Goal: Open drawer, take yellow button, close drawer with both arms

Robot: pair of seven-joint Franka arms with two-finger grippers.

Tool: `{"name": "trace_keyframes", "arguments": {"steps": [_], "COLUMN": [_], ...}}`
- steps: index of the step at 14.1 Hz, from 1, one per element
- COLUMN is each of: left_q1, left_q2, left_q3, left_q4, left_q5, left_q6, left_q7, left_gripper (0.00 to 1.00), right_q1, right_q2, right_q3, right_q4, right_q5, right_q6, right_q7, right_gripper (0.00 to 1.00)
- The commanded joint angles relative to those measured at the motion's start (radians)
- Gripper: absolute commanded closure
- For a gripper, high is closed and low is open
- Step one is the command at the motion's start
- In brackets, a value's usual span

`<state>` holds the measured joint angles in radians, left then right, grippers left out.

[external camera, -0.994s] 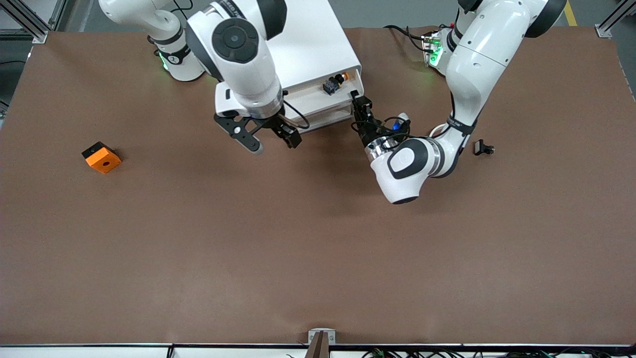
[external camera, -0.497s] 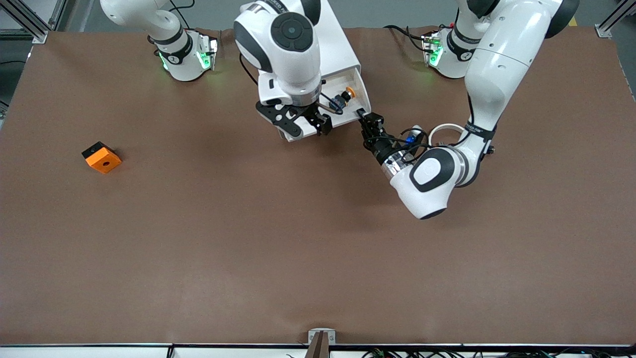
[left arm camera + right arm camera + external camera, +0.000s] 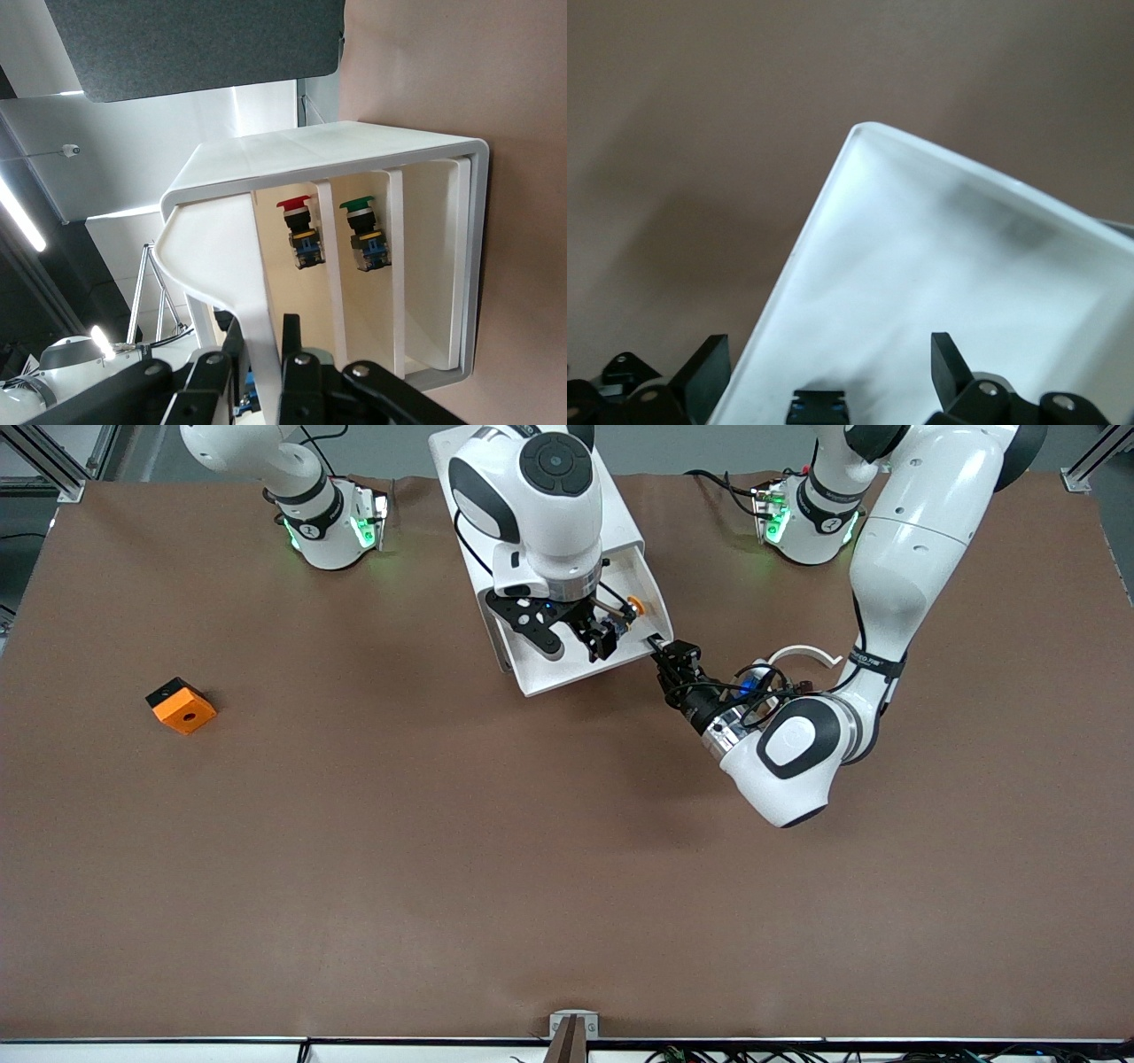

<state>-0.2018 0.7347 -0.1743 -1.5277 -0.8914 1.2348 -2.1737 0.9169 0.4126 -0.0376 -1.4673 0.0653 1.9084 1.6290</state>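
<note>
Item: top drawer [image 3: 567,673] of the white cabinet [image 3: 611,509], drawn well out toward the front camera, so its contents lie exposed from above. Left end effector [image 3: 660,648]: fingers pinched on the drawer's front corner, apparently the pulling grip. Right end effector [image 3: 571,638]: fingers spread wide, nothing held, poised over the open tray, apparently lined up for a pick. Button [image 3: 634,606]: orange cap, lying in the tray toward the left arm's end, just beside the right end effector. Orange block [image 3: 181,705]: on the surface [image 3: 443,850], well apart, not involved.
</note>
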Motion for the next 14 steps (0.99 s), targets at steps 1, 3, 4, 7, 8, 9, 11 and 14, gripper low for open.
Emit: {"name": "trace_keyframes", "arguments": {"steps": [1, 3, 4, 7, 8, 9, 11, 14], "left_q1": [0.007, -0.002, -0.001, 0.001, 0.001, 0.002, 0.004, 0.016], "left_q2": [-0.017, -0.012, -0.012, -0.023, -0.024, -0.024, -0.028, -0.044], "left_q3": [-0.001, 0.001, -0.001, -0.001, -0.001, -0.001, -0.001, -0.002], "left_q4": [0.005, 0.005, 0.006, 0.011, 0.018, 0.027, 0.034, 0.031], "left_q5": [-0.018, 0.000, 0.024, 0.063, 0.072, 0.087, 0.123, 0.167], "left_q6": [-0.011, -0.003, 0.009, 0.061, 0.080, 0.098, 0.109, 0.101], "left_q7": [0.017, 0.023, 0.028, 0.100, 0.127, 0.167, 0.306, 0.530], "left_gripper": [0.23, 0.00, 0.00, 0.00, 0.00, 0.00, 0.00, 0.00], "right_q1": [0.020, 0.033, 0.043, 0.056, 0.063, 0.072, 0.072, 0.072], "right_q2": [0.081, 0.116, 0.132, 0.152, 0.160, 0.167, 0.169, 0.166], "right_q3": [-0.010, -0.008, -0.008, -0.008, -0.008, -0.008, -0.008, -0.008], "right_q4": [0.099, 0.133, 0.140, 0.142, 0.142, 0.142, 0.142, 0.143], "right_q5": [-0.006, -0.006, -0.004, 0.002, 0.005, 0.013, 0.024, 0.050], "right_q6": [0.009, 0.009, 0.009, 0.003, 0.003, 0.003, 0.000, -0.025], "right_q7": [0.046, 0.045, 0.043, 0.045, 0.046, 0.052, 0.052, 0.052], "right_gripper": [0.00, 0.00, 0.00, 0.00, 0.00, 0.00, 0.00, 0.00]}}
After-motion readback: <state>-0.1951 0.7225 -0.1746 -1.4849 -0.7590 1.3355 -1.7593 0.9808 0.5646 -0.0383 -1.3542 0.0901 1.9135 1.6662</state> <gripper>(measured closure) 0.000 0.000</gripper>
